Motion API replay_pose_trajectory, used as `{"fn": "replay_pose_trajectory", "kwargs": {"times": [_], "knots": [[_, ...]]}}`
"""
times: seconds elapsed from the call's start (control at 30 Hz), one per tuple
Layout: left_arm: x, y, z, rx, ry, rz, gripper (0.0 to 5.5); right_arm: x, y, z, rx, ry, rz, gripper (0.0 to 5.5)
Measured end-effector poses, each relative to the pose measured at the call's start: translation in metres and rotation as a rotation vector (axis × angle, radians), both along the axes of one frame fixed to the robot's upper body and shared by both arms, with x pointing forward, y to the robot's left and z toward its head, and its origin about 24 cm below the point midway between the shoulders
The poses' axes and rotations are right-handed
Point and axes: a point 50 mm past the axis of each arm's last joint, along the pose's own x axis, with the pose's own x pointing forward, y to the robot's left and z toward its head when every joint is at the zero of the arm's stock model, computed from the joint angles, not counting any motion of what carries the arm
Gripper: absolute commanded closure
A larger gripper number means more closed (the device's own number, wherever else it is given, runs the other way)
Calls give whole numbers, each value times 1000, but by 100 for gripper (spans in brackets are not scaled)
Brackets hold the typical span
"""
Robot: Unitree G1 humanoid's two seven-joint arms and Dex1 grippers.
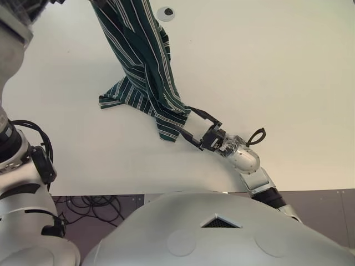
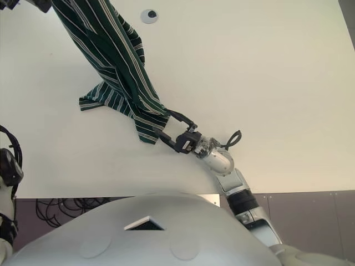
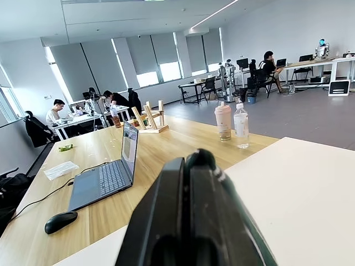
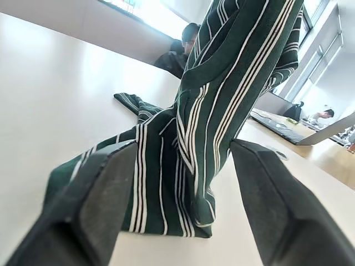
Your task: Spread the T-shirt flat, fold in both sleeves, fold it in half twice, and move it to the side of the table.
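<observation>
Striped T-shirt (image 1: 141, 61) hangs slanting from high at the far left down to the surface (image 1: 266, 66), its lowest corner lying between the right tool's (image 1: 183, 119) spread, unclenched fingers near the front edge.

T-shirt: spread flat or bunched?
Bunched. The green white-striped T-shirt hangs lifted, its lower end crumpled on the white table between the right gripper's open fingers.

Bright, even light falls on the white table (image 1: 266, 66); the striped T-shirt (image 1: 145, 72) casts only a faint, soft shadow. In the right wrist view the windows (image 4: 158, 14) burn out to white glare. In the left wrist view the left gripper (image 3: 186, 172), close to the lens, looks dark and blurred.
</observation>
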Motion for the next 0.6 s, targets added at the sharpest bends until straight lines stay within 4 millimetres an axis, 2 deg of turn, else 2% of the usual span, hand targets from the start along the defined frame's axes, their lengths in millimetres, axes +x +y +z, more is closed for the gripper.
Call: {"fn": "replay_pose_trajectory", "kwargs": {"times": [0.13,0.37,0.6], "knots": [[-2,1,1,0,-1,4,550,12,8,-4,-39,-7,-41,390],[-3,2,1,5,4,10,550,20,17,-9,-129,-38,-33,522],[-4,2,2,2,5,11,550,22,18,-10,-134,-41,-40,528]]}}
